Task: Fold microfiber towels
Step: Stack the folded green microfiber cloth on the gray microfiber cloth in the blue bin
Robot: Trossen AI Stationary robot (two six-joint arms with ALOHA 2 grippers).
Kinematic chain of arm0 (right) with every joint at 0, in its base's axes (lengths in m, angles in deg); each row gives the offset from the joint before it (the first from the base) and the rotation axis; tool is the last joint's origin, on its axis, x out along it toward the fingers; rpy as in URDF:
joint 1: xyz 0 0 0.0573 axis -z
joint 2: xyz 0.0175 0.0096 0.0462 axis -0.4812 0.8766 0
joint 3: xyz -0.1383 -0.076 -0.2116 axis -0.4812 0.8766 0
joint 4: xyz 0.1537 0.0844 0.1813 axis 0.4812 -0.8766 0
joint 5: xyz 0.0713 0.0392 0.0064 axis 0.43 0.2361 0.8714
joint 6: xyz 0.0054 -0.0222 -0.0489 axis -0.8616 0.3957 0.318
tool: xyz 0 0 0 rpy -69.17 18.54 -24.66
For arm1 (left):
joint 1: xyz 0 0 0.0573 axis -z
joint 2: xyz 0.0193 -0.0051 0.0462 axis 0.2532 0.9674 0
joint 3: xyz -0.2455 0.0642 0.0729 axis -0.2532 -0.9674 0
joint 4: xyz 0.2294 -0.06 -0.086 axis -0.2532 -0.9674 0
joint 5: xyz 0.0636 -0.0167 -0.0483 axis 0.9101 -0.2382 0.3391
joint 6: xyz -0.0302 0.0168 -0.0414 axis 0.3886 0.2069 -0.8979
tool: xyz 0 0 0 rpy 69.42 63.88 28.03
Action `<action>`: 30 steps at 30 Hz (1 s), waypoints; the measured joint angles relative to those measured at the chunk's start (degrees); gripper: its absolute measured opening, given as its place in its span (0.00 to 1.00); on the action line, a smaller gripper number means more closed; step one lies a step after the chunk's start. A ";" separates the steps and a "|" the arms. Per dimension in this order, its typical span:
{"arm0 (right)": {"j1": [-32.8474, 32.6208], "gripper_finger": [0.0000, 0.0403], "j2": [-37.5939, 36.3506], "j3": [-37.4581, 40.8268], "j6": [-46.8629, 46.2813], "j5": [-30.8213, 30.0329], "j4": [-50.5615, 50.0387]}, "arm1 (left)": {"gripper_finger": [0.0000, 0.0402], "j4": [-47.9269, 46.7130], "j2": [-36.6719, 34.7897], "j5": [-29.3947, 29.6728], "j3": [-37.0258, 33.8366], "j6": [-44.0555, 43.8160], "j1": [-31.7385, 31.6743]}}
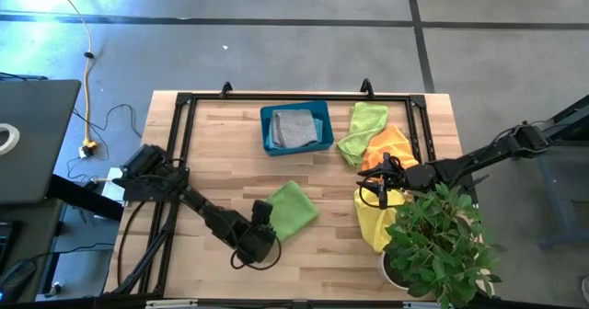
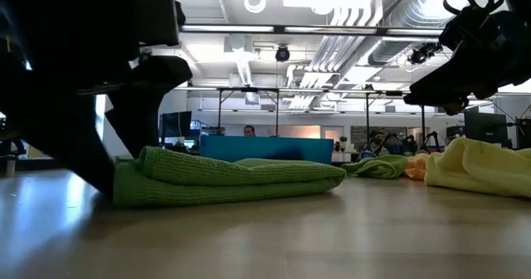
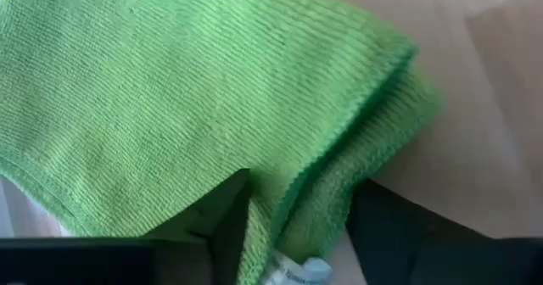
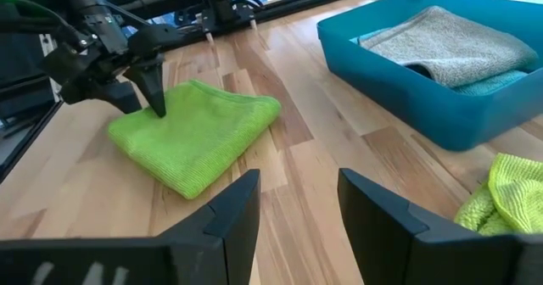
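A lime green microfiber towel (image 1: 293,210) lies folded on the wooden table. My left gripper (image 1: 269,222) points steeply down at the towel's near-left edge. In the left wrist view its fingers stand apart, with the towel's doubled edge (image 3: 339,175) and a white tag (image 3: 299,272) between them. My right gripper (image 1: 379,182) hangs open and holds nothing, above a yellow towel (image 1: 373,219) at the table's right. An orange towel (image 1: 388,145) and another lime green towel (image 1: 362,130) lie beyond the yellow one. A folded grey towel (image 1: 294,127) rests in the teal bin (image 1: 268,134). My left gripper comes from above, slanting down, with one finger (image 3: 222,221) over the towel's top layer and the other (image 3: 386,230) over the bare table beside its folded edge. I cannot tell whether either finger touches the cloth. The towel lies flat on the table.
A potted plant (image 1: 440,245) stands at the near right corner, close to my right arm. A black frame (image 1: 179,125) runs along the table's left and far edges. Bare wood (image 1: 221,153) lies between the bin and the folded towel.
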 joint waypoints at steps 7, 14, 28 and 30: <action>0.00 0.38 0.01 0.00 0.00 0.00 -0.07 | 0.09 0.32 0.36 1.78 -0.13 0.08 -1.49; 0.00 0.38 0.00 0.00 0.00 0.00 -0.07 | 0.03 -1.87 0.40 7.73 3.29 5.19 -1.45; -0.01 0.38 0.00 0.00 0.00 0.00 -0.07 | 0.00 0.61 0.27 17.08 19.69 30.17 -17.60; -0.01 0.38 0.00 0.00 0.02 0.00 -0.07 | 0.00 4.06 0.23 17.02 21.02 36.63 -20.90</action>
